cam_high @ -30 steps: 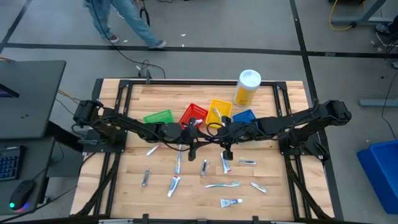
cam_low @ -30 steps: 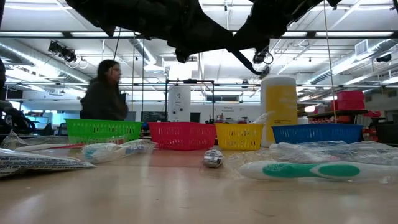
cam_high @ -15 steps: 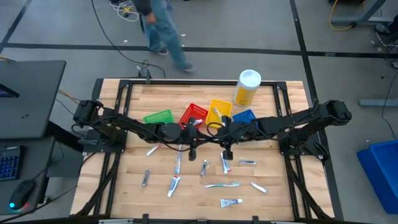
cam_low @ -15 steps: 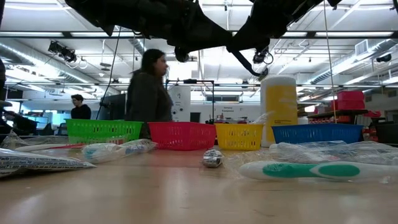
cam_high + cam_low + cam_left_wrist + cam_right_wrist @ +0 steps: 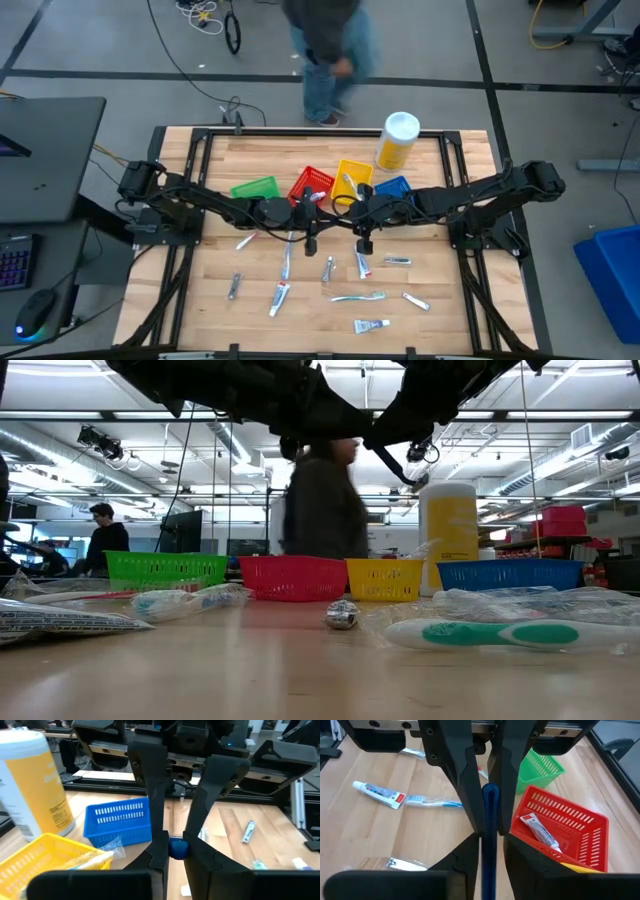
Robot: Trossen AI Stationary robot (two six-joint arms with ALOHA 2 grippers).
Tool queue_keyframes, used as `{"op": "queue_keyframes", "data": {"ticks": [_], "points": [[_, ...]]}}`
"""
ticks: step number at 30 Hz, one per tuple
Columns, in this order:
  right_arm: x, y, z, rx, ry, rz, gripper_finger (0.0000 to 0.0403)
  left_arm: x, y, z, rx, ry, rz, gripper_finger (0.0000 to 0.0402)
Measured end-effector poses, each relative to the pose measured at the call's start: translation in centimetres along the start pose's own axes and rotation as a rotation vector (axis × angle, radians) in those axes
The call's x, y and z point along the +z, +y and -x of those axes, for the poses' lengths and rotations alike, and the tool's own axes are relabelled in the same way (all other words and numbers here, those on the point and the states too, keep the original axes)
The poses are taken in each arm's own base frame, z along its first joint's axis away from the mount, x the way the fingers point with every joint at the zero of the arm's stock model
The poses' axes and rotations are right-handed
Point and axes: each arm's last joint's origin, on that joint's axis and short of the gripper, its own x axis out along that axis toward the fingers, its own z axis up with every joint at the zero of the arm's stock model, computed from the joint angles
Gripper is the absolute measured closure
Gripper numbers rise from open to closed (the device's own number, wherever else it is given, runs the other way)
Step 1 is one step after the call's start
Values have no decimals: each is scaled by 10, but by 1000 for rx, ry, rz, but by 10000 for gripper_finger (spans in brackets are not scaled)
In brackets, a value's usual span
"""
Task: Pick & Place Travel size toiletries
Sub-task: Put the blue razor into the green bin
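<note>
Blue in both grips: right gripper [image 5: 363, 243] clamped tight on a slim blue stick [image 5: 490, 820], left gripper [image 5: 310, 240] pinched likewise on a small blue piece [image 5: 177, 848], both hovering over mid-table. At 12 o'clock of them, a row of bins, barely stocked: a white tube [image 5: 539, 831] in the red bin [image 5: 322, 176], a wrapped item [image 5: 347, 181] in the yellow bin [image 5: 360, 167]. From 4 round to 8 o'clock, about ten loose toiletries [image 5: 358, 297] scattered over the table [image 5: 310, 310]. Looks early yet: most of the placing left to do.
</note>
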Motion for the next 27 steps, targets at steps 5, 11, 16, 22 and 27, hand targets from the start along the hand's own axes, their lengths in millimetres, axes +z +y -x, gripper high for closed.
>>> {"op": "queue_keyframes", "data": {"ticks": [5, 11, 16, 22, 27], "points": [[-1, 0, 0, 1, 9, 2, 273, -3, 2, 0, 44, 30, -10, 350], [3, -3, 9, -68, -19, -5, 242, -9, 4, 1, 84, 90, 4, 356], [5, -4, 17, -72, -30, -16, 228, 6, 9, 20, 176, 123, 6, 351], [1, -1, 21, -63, 11, 1, 230, 34, 25, 73, 378, 179, 112, 354], [-4, -2, 21, -64, 62, 13, 241, 35, 39, 117, 566, 248, 155, 346]]}}
